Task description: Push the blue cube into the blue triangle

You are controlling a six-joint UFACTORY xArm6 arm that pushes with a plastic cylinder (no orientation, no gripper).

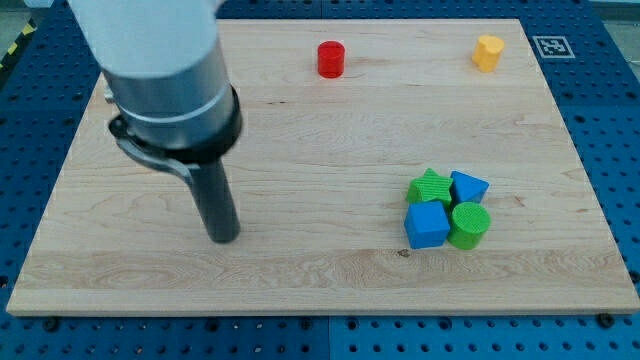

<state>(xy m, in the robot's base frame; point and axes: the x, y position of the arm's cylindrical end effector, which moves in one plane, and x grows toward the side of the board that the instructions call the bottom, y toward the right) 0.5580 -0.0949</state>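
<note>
We worked on a pale wooden board (300, 150) over blue pegboard (610, 150). Six blocks: blue cube (427, 224) touching blue triangle (468, 187), green star (430, 186), green cylinder (470, 225); red cylinder (331, 59), yellow block (488, 52) apart. Our gripperless tip (224, 237) stood far left.

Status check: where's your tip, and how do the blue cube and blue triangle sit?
My tip at view's left, far from all blocks. Blue cube clustered with blue triangle, green star, green cylinder. Path to cube clear.
</note>
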